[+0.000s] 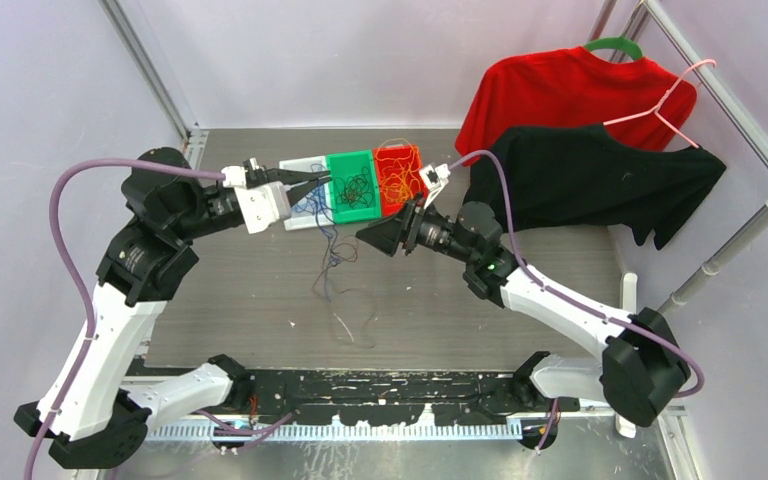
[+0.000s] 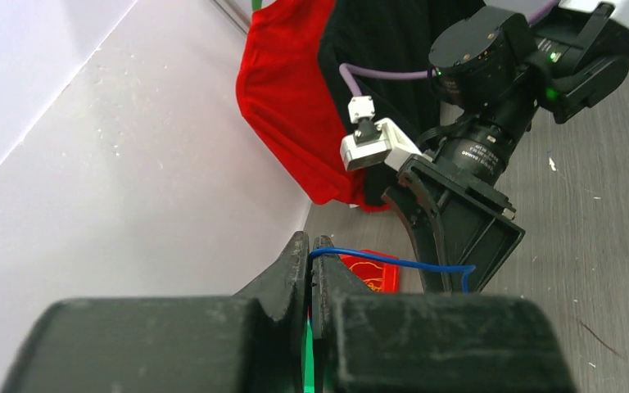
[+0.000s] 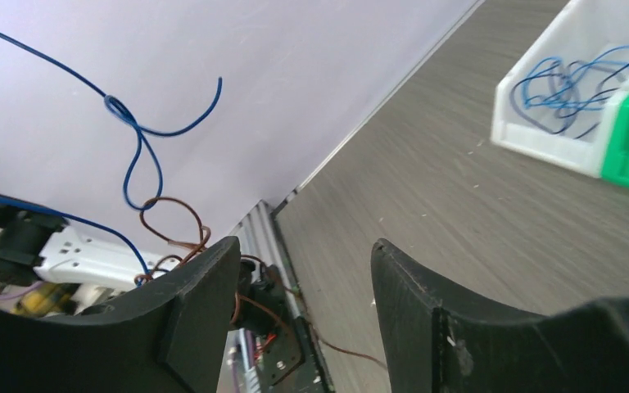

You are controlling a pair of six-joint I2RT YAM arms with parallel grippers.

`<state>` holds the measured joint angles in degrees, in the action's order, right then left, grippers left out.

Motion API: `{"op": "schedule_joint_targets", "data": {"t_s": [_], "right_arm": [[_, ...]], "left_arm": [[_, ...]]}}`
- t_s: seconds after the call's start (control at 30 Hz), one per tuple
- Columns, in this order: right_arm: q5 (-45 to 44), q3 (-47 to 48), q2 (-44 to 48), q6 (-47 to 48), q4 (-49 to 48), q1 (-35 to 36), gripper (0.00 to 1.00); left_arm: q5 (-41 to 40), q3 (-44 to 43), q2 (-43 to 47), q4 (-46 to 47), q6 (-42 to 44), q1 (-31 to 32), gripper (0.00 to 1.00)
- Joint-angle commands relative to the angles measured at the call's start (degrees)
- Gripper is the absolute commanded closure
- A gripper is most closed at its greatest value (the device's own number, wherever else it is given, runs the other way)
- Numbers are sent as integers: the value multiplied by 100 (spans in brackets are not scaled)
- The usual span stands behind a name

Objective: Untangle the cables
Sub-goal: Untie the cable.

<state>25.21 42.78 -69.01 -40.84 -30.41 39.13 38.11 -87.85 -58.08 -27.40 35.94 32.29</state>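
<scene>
Though the dangling cables (image 1: 332, 262) are too thin to trace, left fingers (image 2: 291, 274) clamp a blue cable (image 2: 393, 262); right fingers (image 3: 205, 282) stand apart.

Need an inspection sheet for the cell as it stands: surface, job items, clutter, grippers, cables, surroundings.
Surface: grey table, pale specks on it.
Job's things: blue wires in the white bin; dark wires in the green bin; orange wires in the red bin; a blue and brown tangle runs from near the left gripper onto the table.
Clutter: red shirt and black shirt hung at right rear.
Grippers: left gripper shut on a blue wire; right gripper open, holding nothing.
Cables: purple cable on the left arm, another on the right.
Surroundings: metal rack at right; pale walls.
</scene>
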Motion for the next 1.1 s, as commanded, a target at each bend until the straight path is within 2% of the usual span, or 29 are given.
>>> {"op": "schedule_joint_targets", "data": {"t_s": [0.0, 0.13, 0.27, 0.4, 0.53, 0.67, 0.93, 1.07], "right_arm": [[563, 41, -112, -532, -1267, -2, 36], [551, 36, -121, -733, -1553, -3, 42], [503, 45, -196, -971, -1783, -2, 57], [657, 69, -349, -1066, -2112, 76, 50], [847, 133, -439, -862, -2004, 180, 44], [815, 250, -437, -437, -1442, 266, 43], [1172, 498, -598, -310, -1653, 639, 41], [1030, 704, -806, -232, -1561, 791, 43]], "left_arm": [[157, -47, 145, 118, -111, 5, 100], [120, -40, 135, 99, -56, 5, 100], [55, 2, 115, 77, 3, 5, 100], [53, 18, 102, 90, 11, 3, 100], [35, -31, 83, 113, 7, 5, 100], [36, -110, 72, 111, -20, 5, 100], [37, -118, 80, 113, -58, 5, 100], [60, -148, 52, 134, -117, 8, 100]]}}
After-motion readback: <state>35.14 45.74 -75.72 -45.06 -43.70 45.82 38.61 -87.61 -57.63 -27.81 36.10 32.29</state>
